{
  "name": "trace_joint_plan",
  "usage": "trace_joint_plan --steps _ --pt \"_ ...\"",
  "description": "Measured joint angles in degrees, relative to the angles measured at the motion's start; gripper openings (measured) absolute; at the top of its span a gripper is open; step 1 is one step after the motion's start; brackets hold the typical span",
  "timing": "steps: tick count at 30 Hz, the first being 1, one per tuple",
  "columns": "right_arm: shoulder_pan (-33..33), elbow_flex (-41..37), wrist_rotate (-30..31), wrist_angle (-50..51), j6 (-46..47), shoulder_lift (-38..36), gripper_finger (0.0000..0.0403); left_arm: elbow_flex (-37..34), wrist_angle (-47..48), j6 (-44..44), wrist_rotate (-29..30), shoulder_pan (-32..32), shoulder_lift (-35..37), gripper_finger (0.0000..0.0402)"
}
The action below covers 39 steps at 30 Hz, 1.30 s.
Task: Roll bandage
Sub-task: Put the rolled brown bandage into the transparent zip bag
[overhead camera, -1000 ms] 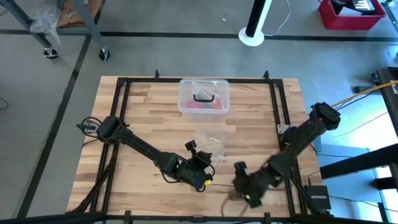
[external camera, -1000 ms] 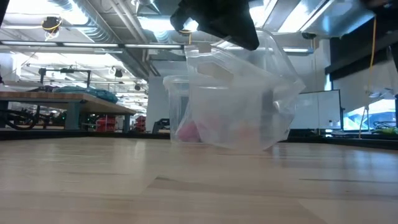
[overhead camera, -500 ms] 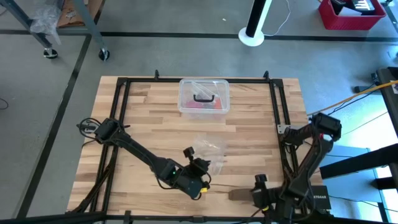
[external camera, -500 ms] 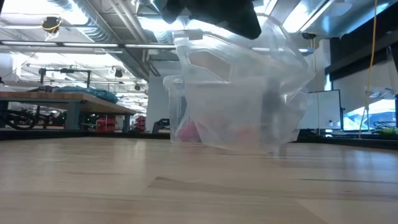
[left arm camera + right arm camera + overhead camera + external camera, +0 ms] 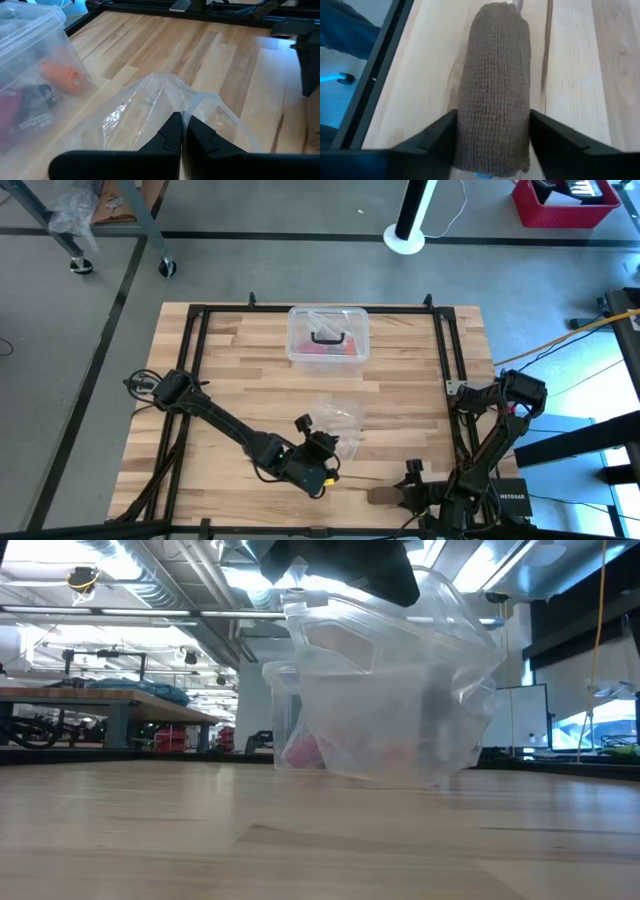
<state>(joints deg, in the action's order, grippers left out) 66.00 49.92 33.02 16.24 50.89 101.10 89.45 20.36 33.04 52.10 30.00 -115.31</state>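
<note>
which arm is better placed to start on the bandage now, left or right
Right, probably. The right hand already has the bandage between its fingers at the table's near edge, while the left hand is shut on the clear plastic bag.

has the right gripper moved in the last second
Yes. The right gripper, closing on the bandage, pulled toward the table's near right corner.

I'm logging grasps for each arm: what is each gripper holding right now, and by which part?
The left gripper is shut on the clear plastic bag, pinching its upper edge. The right gripper is still closing on the bandage, with the rolled brown fabric between its fingers.
</note>
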Motion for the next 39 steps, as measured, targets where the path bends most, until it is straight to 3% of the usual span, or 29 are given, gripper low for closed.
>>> trace_joint_plan --steps 6,8,15,20,23,25,33,39 --pt "0.02 -0.56 0.43 0.09 -0.09 0.15 0.0090 0.00 -0.03 0.01 -0.02 -0.04 -0.02 0.0001" --pt "0.04 -0.62 0.40 0.12 -0.07 0.15 0.0059 0.00 -0.14 0.01 -0.02 -0.04 -0.02 0.0001" --pt "-0.02 3.24 -0.08 8.50 -0.19 -4.23 0.0058 0.00 -0.59 2.15 -0.02 -0.26 -0.02 0.0001" --pt "-1.11 6.85 8.31 14.88 -1.51 -8.28 0.0058 -0.02 -3.61 3.16 -0.01 -1.03 -0.02 0.0001" --pt "-3.60 7.32 15.70 14.26 -3.61 -9.74 0.0058 0.00 -5.25 2.88 0.00 -1.29 -0.04 0.0001" --pt "-6.21 7.20 17.53 14.10 -4.93 -9.74 0.0058 -0.02 -5.27 2.80 0.00 -1.29 -0.04 0.0001" --pt "-16.22 6.91 12.64 10.54 -7.77 -9.75 0.0058 -0.02 -5.33 0.70 0.00 -1.22 -0.04 0.0001" --pt "-19.50 2.77 4.59 10.54 0.03 -9.75 0.0058 -0.02 -7.15 1.50 -0.20 -1.22 -0.09 0.0001"
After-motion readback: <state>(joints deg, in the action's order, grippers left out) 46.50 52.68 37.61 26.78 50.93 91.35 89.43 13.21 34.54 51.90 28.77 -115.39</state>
